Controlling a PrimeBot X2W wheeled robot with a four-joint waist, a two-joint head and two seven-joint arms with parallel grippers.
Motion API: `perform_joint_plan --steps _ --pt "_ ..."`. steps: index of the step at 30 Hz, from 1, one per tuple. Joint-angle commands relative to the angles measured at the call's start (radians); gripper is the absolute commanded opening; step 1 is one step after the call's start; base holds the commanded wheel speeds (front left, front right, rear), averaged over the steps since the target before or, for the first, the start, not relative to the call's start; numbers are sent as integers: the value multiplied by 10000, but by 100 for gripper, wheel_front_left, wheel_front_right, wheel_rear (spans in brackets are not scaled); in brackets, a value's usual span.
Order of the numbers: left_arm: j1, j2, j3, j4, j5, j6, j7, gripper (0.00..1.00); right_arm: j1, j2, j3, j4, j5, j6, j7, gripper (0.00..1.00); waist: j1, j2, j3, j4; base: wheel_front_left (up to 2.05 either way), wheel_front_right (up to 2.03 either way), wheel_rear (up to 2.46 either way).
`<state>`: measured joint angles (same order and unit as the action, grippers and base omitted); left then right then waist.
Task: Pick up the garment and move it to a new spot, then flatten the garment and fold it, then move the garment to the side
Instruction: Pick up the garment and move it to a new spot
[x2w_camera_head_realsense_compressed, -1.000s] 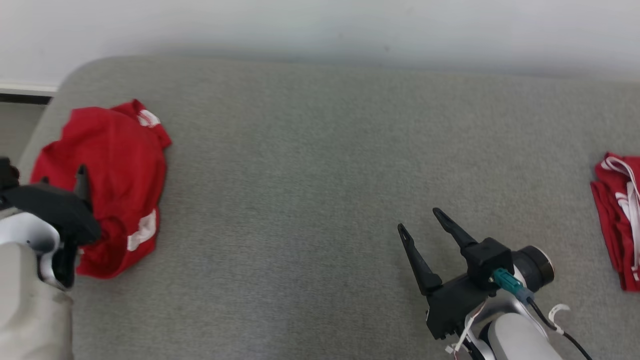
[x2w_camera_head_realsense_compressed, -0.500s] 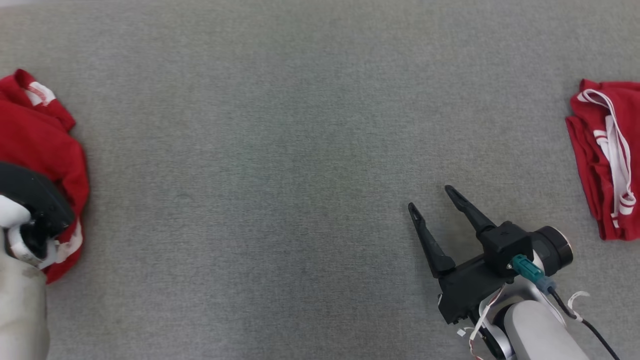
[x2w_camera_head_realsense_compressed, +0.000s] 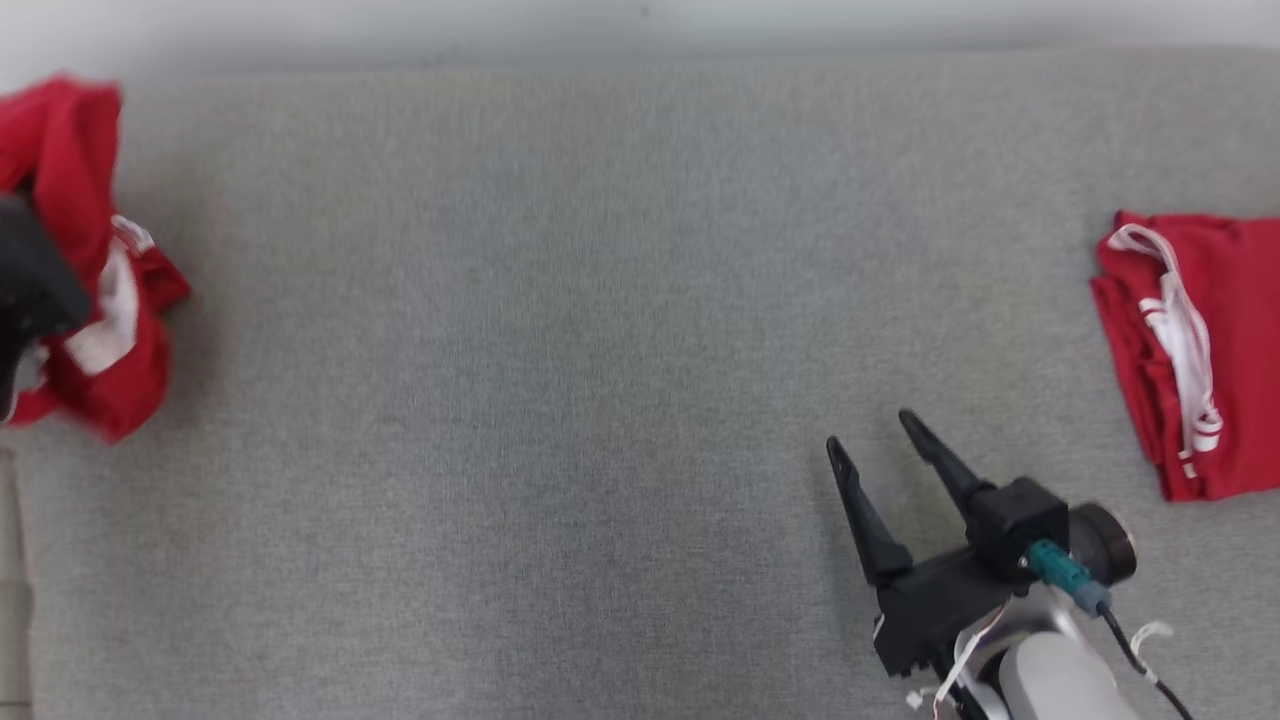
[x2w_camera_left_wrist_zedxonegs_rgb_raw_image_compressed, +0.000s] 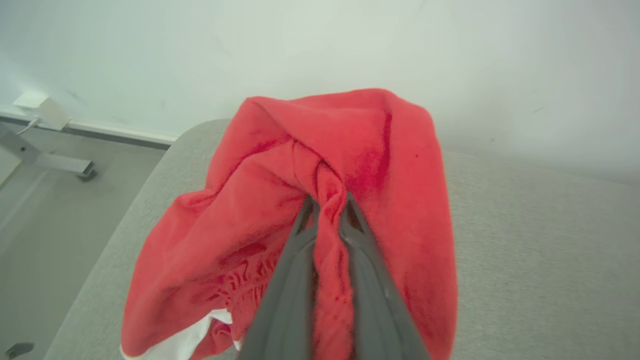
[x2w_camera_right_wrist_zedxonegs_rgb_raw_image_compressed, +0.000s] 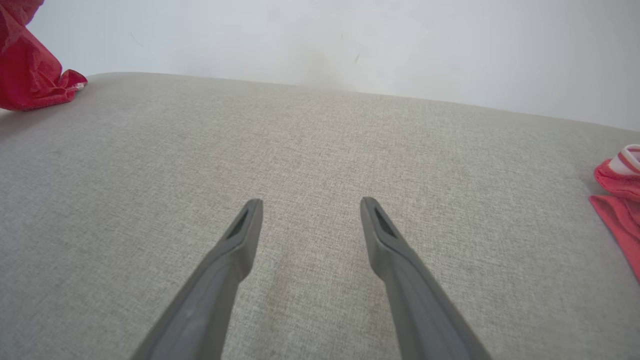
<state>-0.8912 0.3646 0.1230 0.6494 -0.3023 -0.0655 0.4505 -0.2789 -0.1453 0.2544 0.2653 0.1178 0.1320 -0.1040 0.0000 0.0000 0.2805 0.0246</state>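
- Left wrist view: clamping a ridge of the red garment (x2w_camera_left_wrist_zedxonegs_rgb_raw_image_compressed: 390, 165) between the nearly closed jaws of the left gripper (x2w_camera_left_wrist_zedxonegs_rgb_raw_image_compressed: 327, 206), having snapped them in from wide open a moment ago.
- Raising the bundle at the far-left end of the grey padded surface (x2w_camera_head_realsense_compressed: 560, 350), lower folds seemingly brushing it.
- Holding the right gripper (x2w_camera_head_realsense_compressed: 868, 432) wide open and empty, well apart from the folded red cloth (x2w_camera_head_realsense_compressed: 1220, 350).
- Likely heading into the carry; flattening and folding not begun.

The wide middle of the grey fabric desk (x2w_camera_head_realsense_compressed: 560, 400) lies open, between the red garment (x2w_camera_head_realsense_compressed: 120, 395) far left and a folded red cloth (x2w_camera_head_realsense_compressed: 1225, 340) far right; a wall (x2w_camera_head_realsense_compressed: 640, 20) bounds the back.
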Motion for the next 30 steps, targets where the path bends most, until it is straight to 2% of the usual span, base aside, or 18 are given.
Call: perform_joint_plan --steps 1,8,10,11,14,16,22,25,30 --pt "-92 -169 -77 -307 -217 -164 154 0 243 95 -40 185 70 -28 -127 100 0 0 -903 -139 0 0 0" --pt "-219 -870 -774 -2275 -888 -481 995 0 435 411 123 864 220 -29 -374 100 0 0 -2283 -1002 0 0 0" --pt "-91 -1200 -977 -2733 -1083 -516 1160 0 442 493 215 955 242 -29 -387 100 0 0 -2520 -1322 0 0 0" --pt "78 -1599 -1210 -3112 -1303 -543 1329 0 461 535 261 1025 279 -29 -413 100 0 0 -2663 -1622 0 0 0" --pt "288 -2027 -1599 -3592 -1410 -566 1424 0 432 572 317 1103 361 -29 -422 100 0 0 -2689 -2061 0 0 0" --pt "519 -2190 -2069 -3813 -1021 -550 1219 0 416 581 311 1127 355 -29 -402 100 0 0 -2643 -2350 0 0 0" --pt "1141 -2677 -2822 -3745 -799 -439 736 0 329 561 239 1081 341 -29 -373 100 0 0 -2359 -3059 0 0 0" --pt "1557 -2898 -3140 -3347 -950 -346 515 0 273 558 236 1014 359 -29 -338 100 0 0 -2089 -3462 0 0 0" --pt "1994 -2976 -3936 -2270 -510 -352 396 0 140 602 186 893 404 -29 -380 100 0 0 -1564 -3937 0 0 0"
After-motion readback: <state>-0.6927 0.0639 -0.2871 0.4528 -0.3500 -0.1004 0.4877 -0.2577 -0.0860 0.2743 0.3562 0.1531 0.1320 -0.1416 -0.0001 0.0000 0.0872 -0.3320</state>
